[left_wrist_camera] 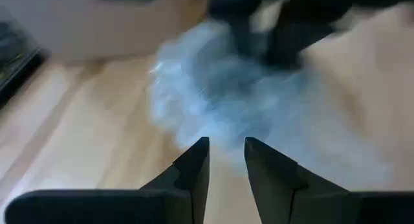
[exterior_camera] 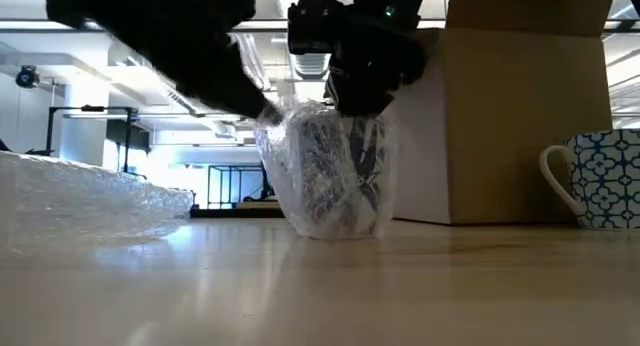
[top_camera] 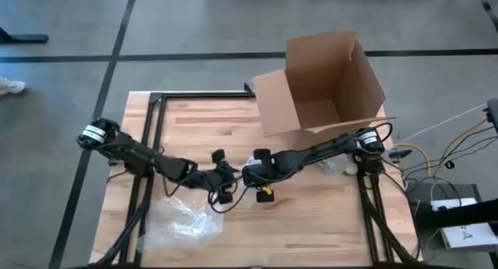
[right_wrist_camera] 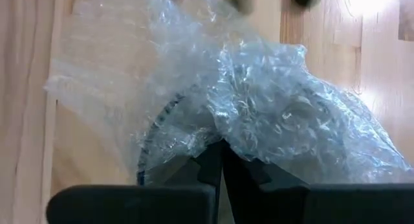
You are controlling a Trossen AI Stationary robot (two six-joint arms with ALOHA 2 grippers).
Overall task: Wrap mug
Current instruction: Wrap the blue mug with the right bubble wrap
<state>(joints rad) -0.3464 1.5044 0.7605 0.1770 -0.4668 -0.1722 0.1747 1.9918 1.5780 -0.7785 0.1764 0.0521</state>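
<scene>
A mug wrapped in clear bubble wrap (exterior_camera: 330, 176) stands upright on the wooden table (top_camera: 311, 222), near its middle. The mug's dark rim (right_wrist_camera: 152, 143) shows through the wrap. My right gripper (right_wrist_camera: 220, 149) is above it, shut on the wrap at the top. My left gripper (left_wrist_camera: 226, 149) is just left of the bundle (left_wrist_camera: 226, 88), its fingers a little apart with nothing plainly between them. Whether they touch the wrap, I cannot tell. My right gripper pinches a gathered fold of bubble wrap (right_wrist_camera: 242, 136) between its two fingers, at the top of the wrapped mug. The fingers come from above, pointing down. The mug stands on the table under them, and the wrap bunches loosely around it.
A loose sheet of bubble wrap (top_camera: 183, 218) lies at the table's near left. An open cardboard box (top_camera: 327, 82) stands at the far right. A blue-patterned mug (exterior_camera: 600, 176) stands unwrapped near the box, on the right side.
</scene>
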